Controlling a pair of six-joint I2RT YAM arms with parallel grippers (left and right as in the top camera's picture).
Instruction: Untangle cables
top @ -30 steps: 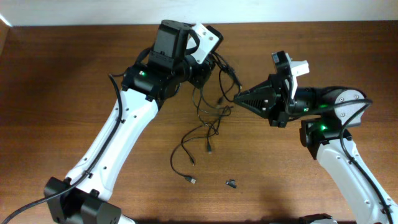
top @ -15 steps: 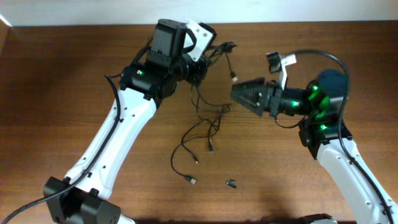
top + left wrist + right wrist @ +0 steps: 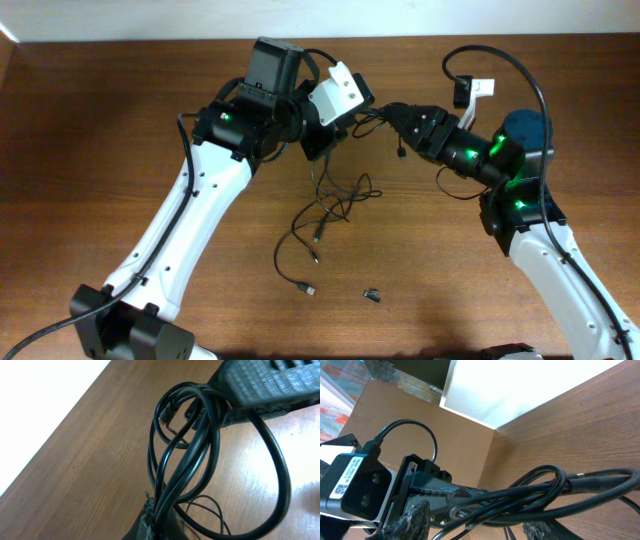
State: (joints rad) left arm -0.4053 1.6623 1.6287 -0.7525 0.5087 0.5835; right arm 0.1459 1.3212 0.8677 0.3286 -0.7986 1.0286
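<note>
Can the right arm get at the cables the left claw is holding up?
Likely yes: the right claw is close to the left claw, and the cables cross right at its parted fingers.

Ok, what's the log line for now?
left gripper: shut on cables | right gripper: open, touching them | cables: tangled, ends trailing on table

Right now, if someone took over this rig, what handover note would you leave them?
Left gripper: shut on the cables, holding the bundle raised above the table.
Right gripper: open, jaws apart at the strands beside the left gripper, no firm grip visible.
Cables: upper part looped together between the grippers; lower loops and plug ends lie on the table.
Done: bundle lifted.
Left: strands are tangled; pull them apart.
</note>
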